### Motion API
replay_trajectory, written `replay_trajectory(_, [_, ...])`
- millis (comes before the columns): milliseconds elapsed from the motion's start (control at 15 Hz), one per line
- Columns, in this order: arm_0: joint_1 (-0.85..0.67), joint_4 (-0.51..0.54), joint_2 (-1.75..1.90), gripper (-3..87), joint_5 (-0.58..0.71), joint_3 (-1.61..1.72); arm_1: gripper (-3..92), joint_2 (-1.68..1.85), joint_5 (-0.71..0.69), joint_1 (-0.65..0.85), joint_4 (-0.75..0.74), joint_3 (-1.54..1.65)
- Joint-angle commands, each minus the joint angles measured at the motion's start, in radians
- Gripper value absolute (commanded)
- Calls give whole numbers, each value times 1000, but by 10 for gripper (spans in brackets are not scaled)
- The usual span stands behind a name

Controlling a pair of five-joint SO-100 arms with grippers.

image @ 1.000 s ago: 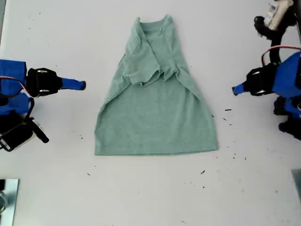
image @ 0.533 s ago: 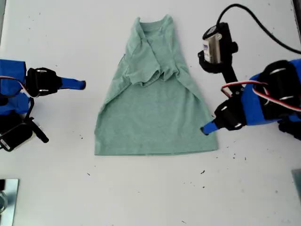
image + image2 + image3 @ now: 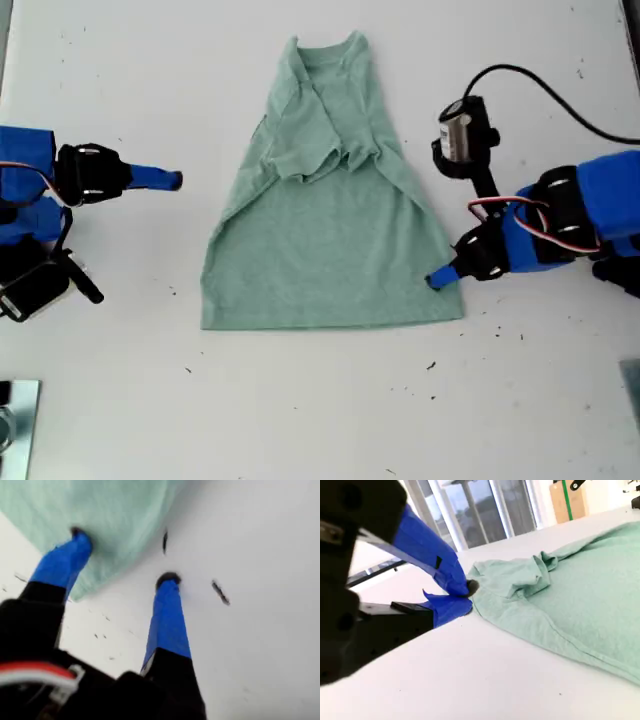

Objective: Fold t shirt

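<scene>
Lowered first tool (image 3: 440,280) at sage t shirt's (image 3: 335,235) hem corner.

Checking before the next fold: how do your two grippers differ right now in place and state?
My first gripper is open at the t shirt's hem corner on the exterior view's right, one finger on the cloth and one off it. My second gripper is shut, parked off the shirt on the exterior view's left. Both have blue fingers.

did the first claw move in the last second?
Yes. In the exterior view my first claw came in from that view's right edge and down toward the t shirt, and is now at its hem corner on that side, open.
</scene>
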Motion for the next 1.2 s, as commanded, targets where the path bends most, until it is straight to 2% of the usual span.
replay_trajectory(0, [12, -6, 3, -2, -5, 12, 113, -158, 31, -28, -160, 6])
replay_trajectory(67, [12, -6, 5, -2, -5, 12, 19, -241, 40, -46, -193, -20])
replay_trajectory(133, [12, -6, 5, -2, -5, 12, -10, -273, 43, -64, -190, -41])
replay_trajectory(200, [14, -6, 5, -2, -5, 12, -9, -253, 46, -75, -123, -66])
replay_trajectory(267, [14, -6, 5, -2, -5, 12, -9, -236, 41, -71, 21, -138])
replay_trajectory(400, [14, -6, 5, -2, -3, 12, -19, -236, -8, -58, 198, -287])
replay_trajectory(533, [14, -6, 5, -2, -3, 12, -21, -233, -23, -38, 446, -554])
replay_trajectory(733, [14, -5, 6, -2, 0, 12, -21, -368, 21, -31, 652, -1037])
replay_trajectory(867, [14, -3, 9, -2, 0, 12, -21, -534, 43, -51, 626, -1261])
replay_trajectory(1067, [8, -3, 12, -2, 3, 12, -22, -709, 55, -48, 351, -1253])
replay_trajectory(1133, [11, -3, 12, -2, 3, 12, 115, -736, 69, -52, 324, -1267])
